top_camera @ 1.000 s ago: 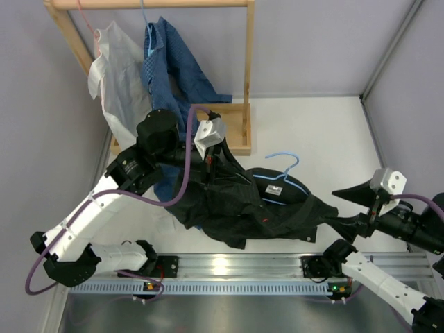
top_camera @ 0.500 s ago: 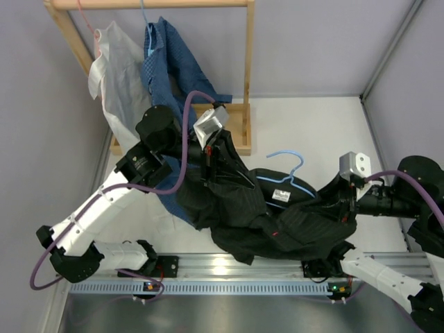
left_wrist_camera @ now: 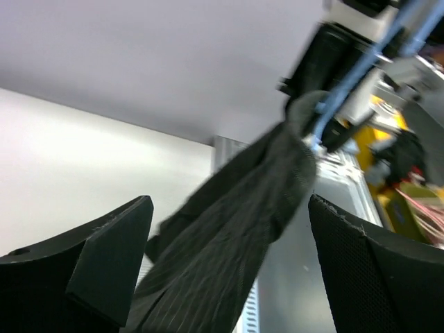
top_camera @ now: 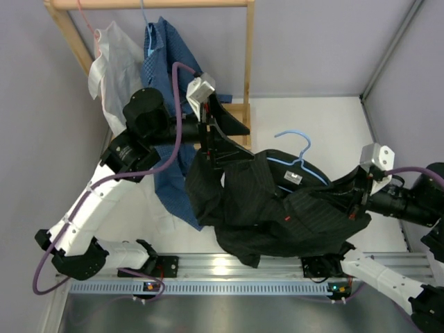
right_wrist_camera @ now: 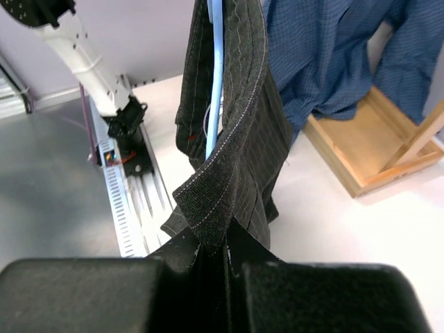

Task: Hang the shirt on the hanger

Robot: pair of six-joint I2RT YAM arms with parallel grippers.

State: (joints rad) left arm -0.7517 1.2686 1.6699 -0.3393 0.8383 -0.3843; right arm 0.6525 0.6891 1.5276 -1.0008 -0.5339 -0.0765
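Observation:
The black pinstriped shirt point(top_camera: 277, 215) hangs bunched between the two arms, draped over the light-blue wire hanger point(top_camera: 297, 147), whose hook sticks up above the cloth. My left gripper point(top_camera: 239, 142) stands open just above the shirt's left end, holding nothing. In the left wrist view the shirt point(left_wrist_camera: 229, 236) hangs beyond the spread left gripper point(left_wrist_camera: 229, 201), and the hanger point(left_wrist_camera: 347, 90) shows at the upper right. My right gripper point(top_camera: 357, 198) is shut on the shirt's right edge. The right wrist view shows a folded hem of the shirt point(right_wrist_camera: 229, 139) pinched in the right gripper point(right_wrist_camera: 225, 253), with the hanger point(right_wrist_camera: 215, 83) running inside the fold.
A wooden rack point(top_camera: 248, 62) stands at the back left with a blue checked shirt point(top_camera: 166, 69), a white garment point(top_camera: 111, 69) and a pink hanger point(top_camera: 83, 17). Its wooden base point(right_wrist_camera: 368, 146) lies behind the left gripper. The arms' metal rail point(top_camera: 236, 267) runs along the near edge.
My left gripper has opened, let go of the shirt and risen toward the rack. My right gripper has swung in and shut on the shirt's right edge. Shirt and hanger shifted right.

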